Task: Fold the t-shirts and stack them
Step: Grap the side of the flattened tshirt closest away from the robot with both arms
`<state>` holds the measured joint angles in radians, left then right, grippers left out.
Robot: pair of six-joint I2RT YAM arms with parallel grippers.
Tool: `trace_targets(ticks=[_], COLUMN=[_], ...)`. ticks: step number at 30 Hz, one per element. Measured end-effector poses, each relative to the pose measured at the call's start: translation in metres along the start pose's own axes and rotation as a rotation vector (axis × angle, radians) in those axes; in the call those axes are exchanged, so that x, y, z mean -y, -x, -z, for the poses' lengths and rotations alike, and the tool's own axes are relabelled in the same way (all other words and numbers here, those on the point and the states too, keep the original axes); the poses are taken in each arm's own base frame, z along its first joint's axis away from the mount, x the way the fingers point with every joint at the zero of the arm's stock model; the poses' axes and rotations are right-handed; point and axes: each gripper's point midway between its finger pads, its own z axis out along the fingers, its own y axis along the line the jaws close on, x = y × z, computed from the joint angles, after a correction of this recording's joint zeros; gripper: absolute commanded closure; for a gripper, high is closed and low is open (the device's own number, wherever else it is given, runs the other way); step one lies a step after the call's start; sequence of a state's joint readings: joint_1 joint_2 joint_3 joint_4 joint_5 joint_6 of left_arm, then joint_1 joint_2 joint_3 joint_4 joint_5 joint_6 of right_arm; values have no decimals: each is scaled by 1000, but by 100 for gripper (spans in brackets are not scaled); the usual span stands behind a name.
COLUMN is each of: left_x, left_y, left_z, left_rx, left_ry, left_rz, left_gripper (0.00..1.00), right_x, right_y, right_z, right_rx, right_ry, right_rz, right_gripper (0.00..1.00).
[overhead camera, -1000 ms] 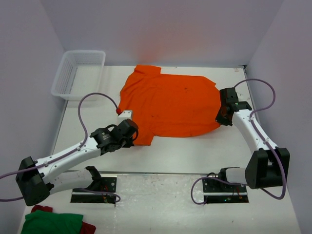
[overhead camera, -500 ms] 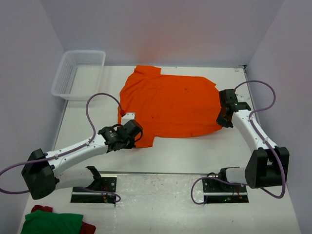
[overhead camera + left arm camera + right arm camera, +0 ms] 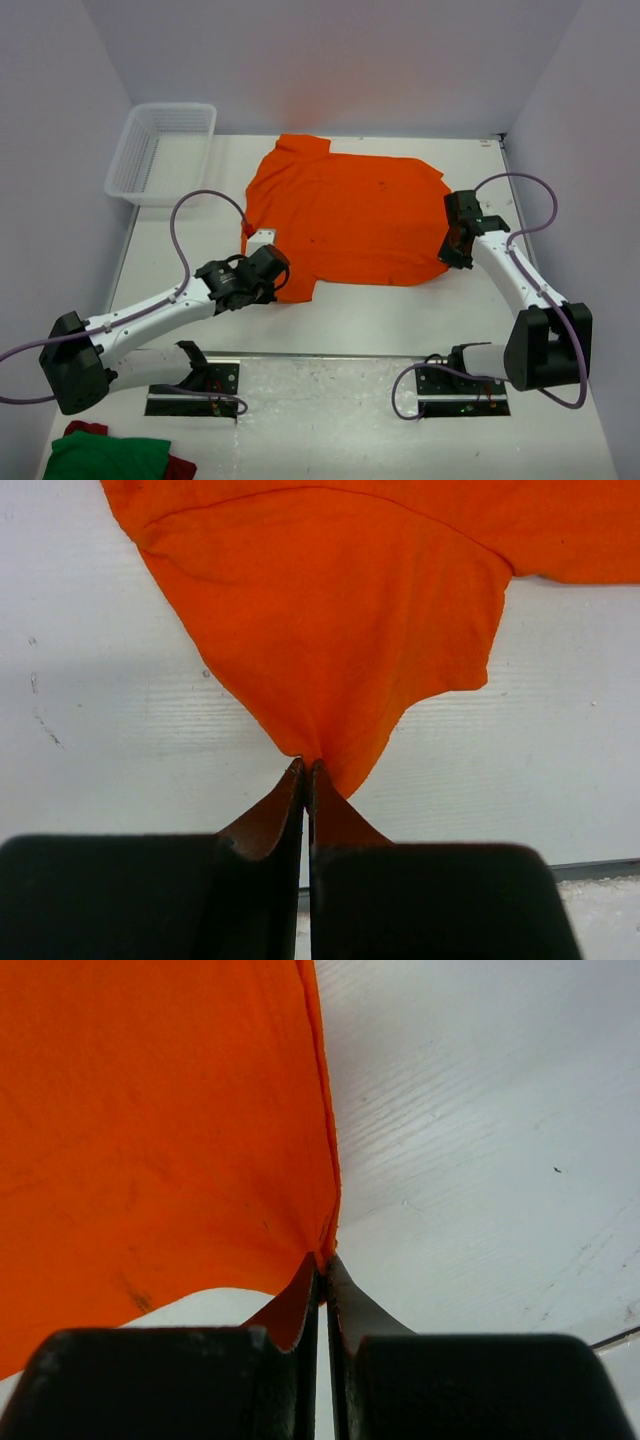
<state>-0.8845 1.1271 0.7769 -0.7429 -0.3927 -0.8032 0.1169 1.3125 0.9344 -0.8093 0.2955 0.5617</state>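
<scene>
An orange t-shirt [image 3: 350, 215] lies spread on the white table [image 3: 380, 310], collar side to the left. My left gripper [image 3: 280, 272] is shut on the tip of the near left sleeve; in the left wrist view the fabric [image 3: 330, 640] pulls to a point between the closed jaws of that gripper [image 3: 308, 770]. My right gripper [image 3: 452, 250] is shut on the shirt's near right hem corner; in the right wrist view the orange cloth [image 3: 160, 1130] runs into the closed jaws of that gripper [image 3: 323, 1263].
A white mesh basket [image 3: 160, 150] stands at the back left. A green garment [image 3: 105, 455] with some red cloth lies at the bottom left, below the arm bases. Purple walls enclose the table on three sides.
My right gripper has drawn the hem corner slightly nearer. My left arm has shifted a little, still holding the sleeve tip. The shirt's near edge sits a bit flatter.
</scene>
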Motion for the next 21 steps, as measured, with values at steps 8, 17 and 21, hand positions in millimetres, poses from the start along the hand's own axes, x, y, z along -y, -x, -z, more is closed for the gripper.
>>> trace_targets(ticks=[8, 17, 21], left_x=[-3, 3, -7], left_y=[-3, 55, 100], left_z=[-11, -26, -22], left_rx=[-27, 11, 79], left_ry=[50, 78, 91], left_rz=[-22, 35, 98], left_gripper=[100, 100, 100], right_x=[-1, -17, -22], right_y=[0, 31, 52], right_z=[-2, -1, 1], right_rx=[-8, 8, 26], right_ry=[-7, -5, -14], right_rz=[-4, -2, -7], right_gripper=[100, 100, 100])
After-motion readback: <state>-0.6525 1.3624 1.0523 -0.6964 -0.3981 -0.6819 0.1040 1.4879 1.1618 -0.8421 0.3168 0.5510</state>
